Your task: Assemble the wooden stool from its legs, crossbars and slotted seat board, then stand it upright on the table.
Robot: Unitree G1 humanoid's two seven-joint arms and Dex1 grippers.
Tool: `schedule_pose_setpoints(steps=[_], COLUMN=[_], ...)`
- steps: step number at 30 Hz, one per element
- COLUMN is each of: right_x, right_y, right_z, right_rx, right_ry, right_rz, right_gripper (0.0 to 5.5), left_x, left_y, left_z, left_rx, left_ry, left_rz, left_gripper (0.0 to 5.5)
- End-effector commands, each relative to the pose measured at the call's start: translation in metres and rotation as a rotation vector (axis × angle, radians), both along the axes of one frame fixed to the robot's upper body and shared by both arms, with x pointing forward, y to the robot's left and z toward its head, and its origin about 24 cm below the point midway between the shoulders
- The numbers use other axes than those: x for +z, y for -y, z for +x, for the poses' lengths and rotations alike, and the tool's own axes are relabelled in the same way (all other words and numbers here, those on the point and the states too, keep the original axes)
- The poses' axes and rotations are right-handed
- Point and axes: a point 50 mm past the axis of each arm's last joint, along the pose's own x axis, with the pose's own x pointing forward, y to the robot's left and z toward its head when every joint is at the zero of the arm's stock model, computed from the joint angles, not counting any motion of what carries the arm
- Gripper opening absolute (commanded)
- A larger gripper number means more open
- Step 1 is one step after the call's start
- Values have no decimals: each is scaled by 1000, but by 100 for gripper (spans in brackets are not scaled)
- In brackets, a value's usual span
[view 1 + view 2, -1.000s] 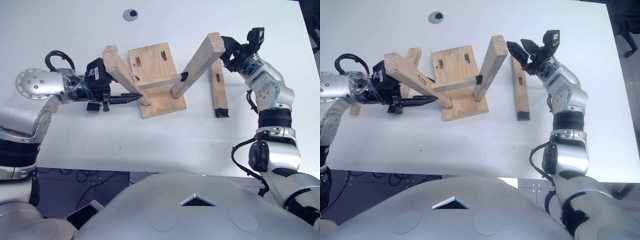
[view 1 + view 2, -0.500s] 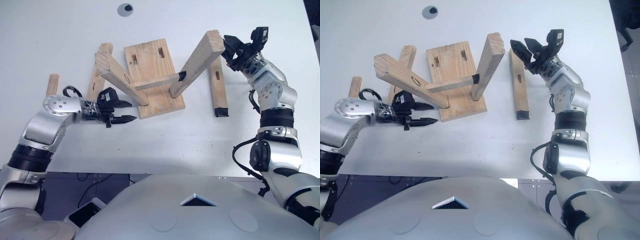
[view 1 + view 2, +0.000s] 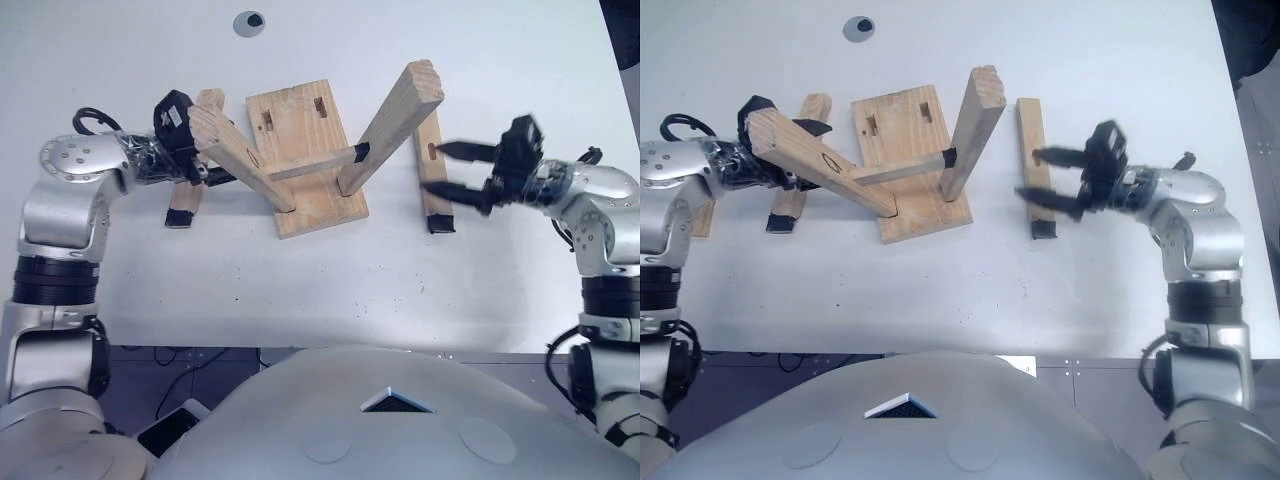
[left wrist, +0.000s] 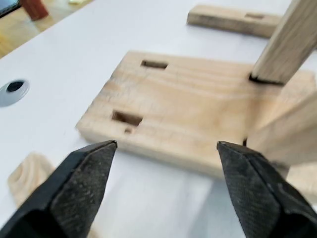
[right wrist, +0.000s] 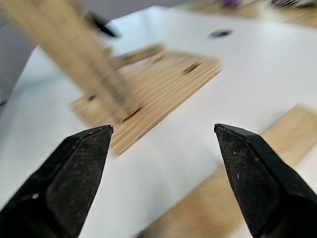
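Moved right gripper [image 3: 433, 167] to loose leg [image 3: 1030, 125] toward table's [image 3: 540, 80] right edge, fingers apart like left gripper's [image 4: 167, 144]; centre before clamping.

seat board [image 3: 300, 125] flat; two tilted legs [image 3: 395, 120] in it, crossbar [image 3: 315, 166] between; loose legs [image 3: 1030, 125] either side
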Motion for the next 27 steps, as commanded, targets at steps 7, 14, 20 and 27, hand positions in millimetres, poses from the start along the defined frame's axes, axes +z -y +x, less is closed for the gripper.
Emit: schedule_pose_setpoints(steps=[7, 14, 20, 27], right_x=[18, 20, 12, -2], right_y=[-58, -56, -42, -43], right_z=[-2, 22, 9, -43], right_rx=[96, -10, 27, 179], right_ry=[3, 130, 145, -7], right_rz=[168, 97, -13, -133], right_gripper=[376, 376, 376, 376], left_x=[-7, -23, -20, 22], left_y=[64, 110, 73, 23], left_z=[-1, -17, 3, 58], left_rx=[-179, -263, -99, -25], left_ry=[-2, -30, 29, 198], left_rz=[-216, -280, -204, -43], left_gripper=[372, 372, 372, 372])
